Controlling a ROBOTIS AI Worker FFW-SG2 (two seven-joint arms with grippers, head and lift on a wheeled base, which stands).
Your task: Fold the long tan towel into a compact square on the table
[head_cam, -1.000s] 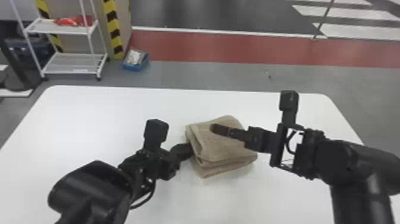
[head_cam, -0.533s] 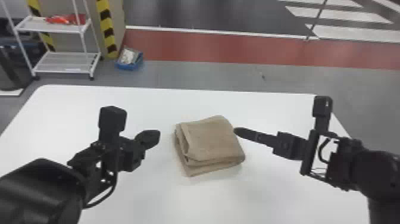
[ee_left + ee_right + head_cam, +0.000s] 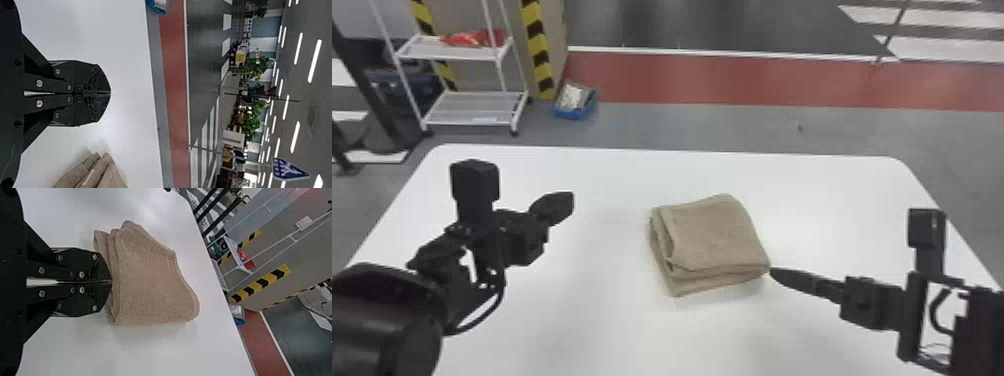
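Our white rectangular table (image 3: 592, 325) is bearing the folded tan cloth towel (image 3: 714, 235) near its middle. We are holding our closed black left gripper (image 3: 571, 201) left of the towel, our closed black right gripper (image 3: 773, 272) by its near-right corner.

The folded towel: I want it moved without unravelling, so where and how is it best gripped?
Probably at the near right corner of the towel, with the right claw coming in low from the right around all layers: they lie close together there, while the left side's look looser.
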